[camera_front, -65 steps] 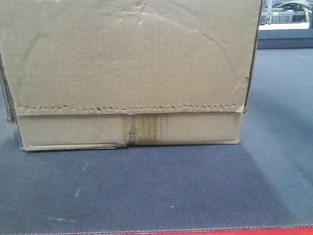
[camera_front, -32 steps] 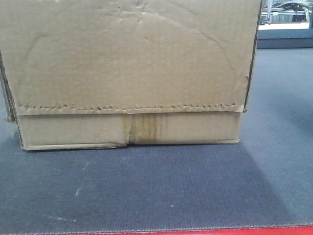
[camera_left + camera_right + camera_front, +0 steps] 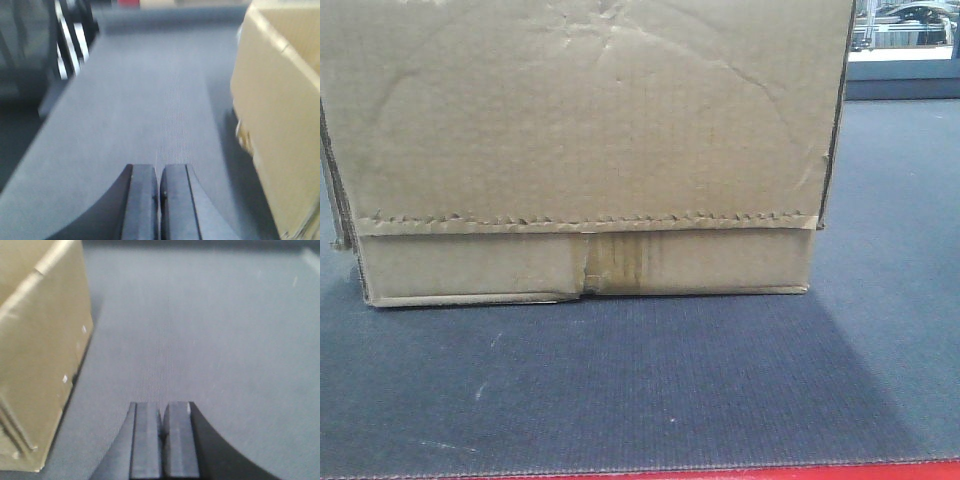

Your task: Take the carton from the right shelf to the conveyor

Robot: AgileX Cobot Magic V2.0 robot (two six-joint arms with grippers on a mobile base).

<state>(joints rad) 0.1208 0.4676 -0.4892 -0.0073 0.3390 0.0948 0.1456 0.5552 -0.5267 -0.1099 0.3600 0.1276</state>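
Although the carton (image 3: 585, 150) already sits flat on the conveyor (image 3: 650, 390), well in from the red edge strip (image 3: 740, 471), both arms flank it closely: the left tool (image 3: 159, 200) and right tool (image 3: 163, 440) are each pressed together, holding nothing. Risk, as judged: a careless withdrawal could clip a side wall and skew the carton. Belt is dark, ribbed and bare; a metal frame (image 3: 905, 25) stands beyond.
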